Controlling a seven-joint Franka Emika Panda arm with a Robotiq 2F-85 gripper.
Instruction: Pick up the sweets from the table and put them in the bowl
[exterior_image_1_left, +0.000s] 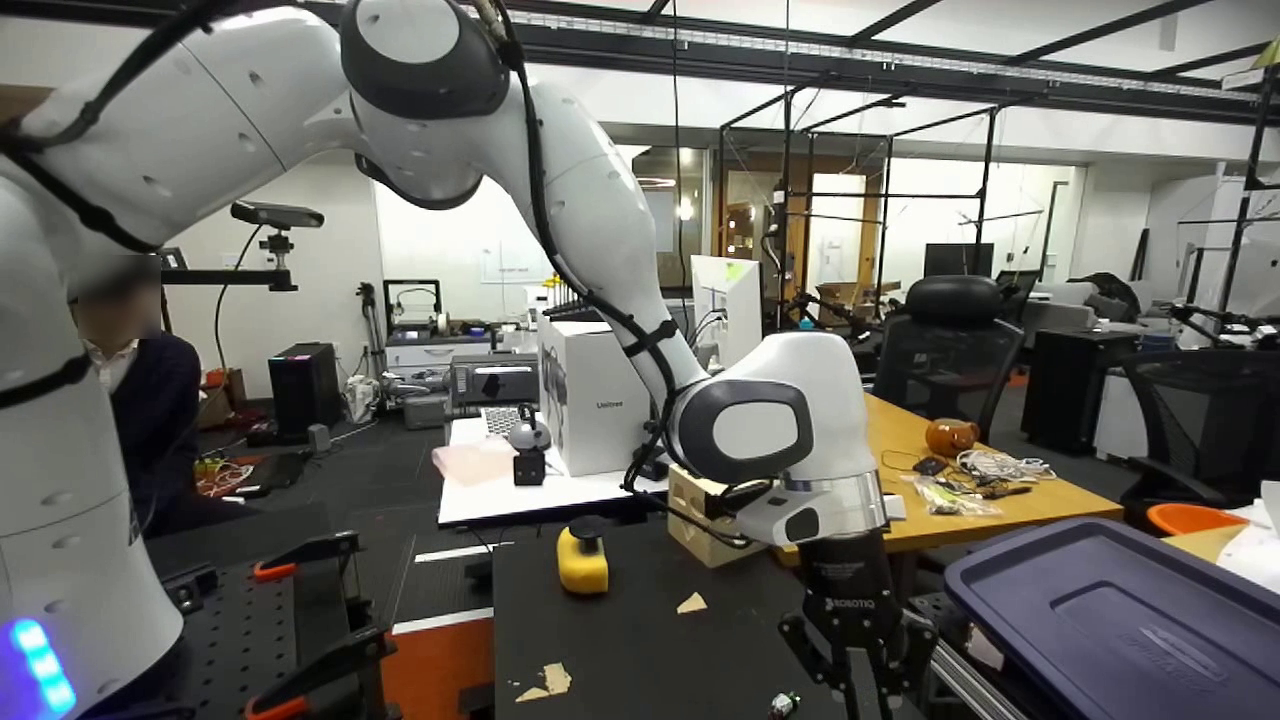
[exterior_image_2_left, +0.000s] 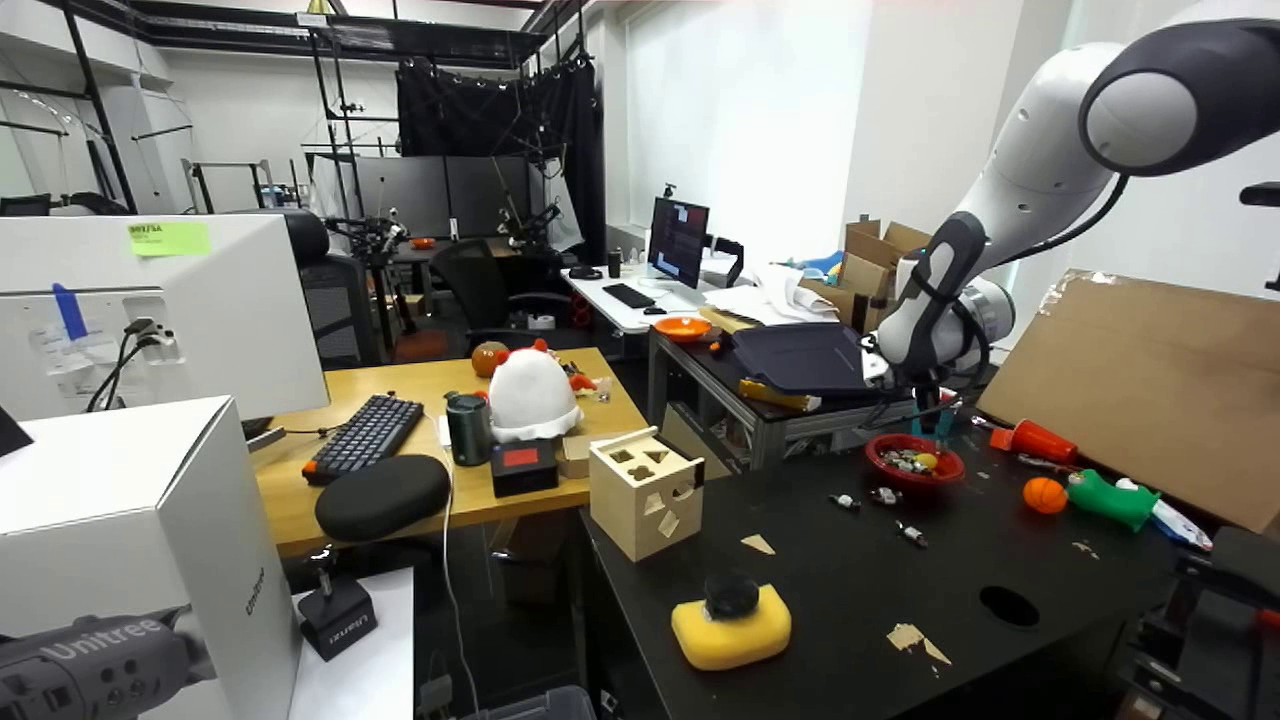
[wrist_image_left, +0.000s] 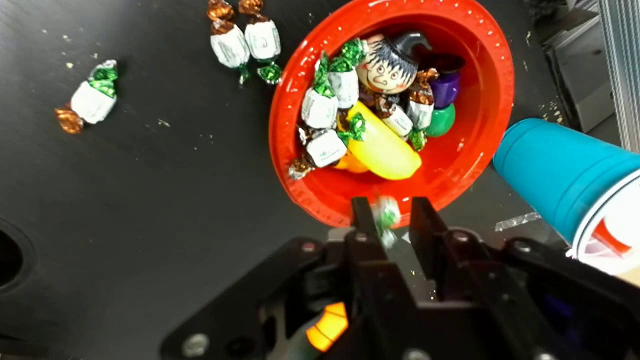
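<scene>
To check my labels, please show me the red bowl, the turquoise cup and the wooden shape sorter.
Red bowl (wrist_image_left: 497, 90): wrist view, on the rim.
Turquoise cup (wrist_image_left: 565, 172): wrist view, on its outside.
Wooden shape sorter (exterior_image_2_left: 616, 503): an exterior view, on a side face.

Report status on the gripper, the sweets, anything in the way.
Gripper open at red bowl, blurred sweet between fingers. More sweets loose on table. Blue cup beside bowl, possible snag.

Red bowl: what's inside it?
Wrapped sweets, a witch-faced figure, a yellow piece, purple and green parts, and part of something orange. Whatever lies beneath them is hidden.
</scene>
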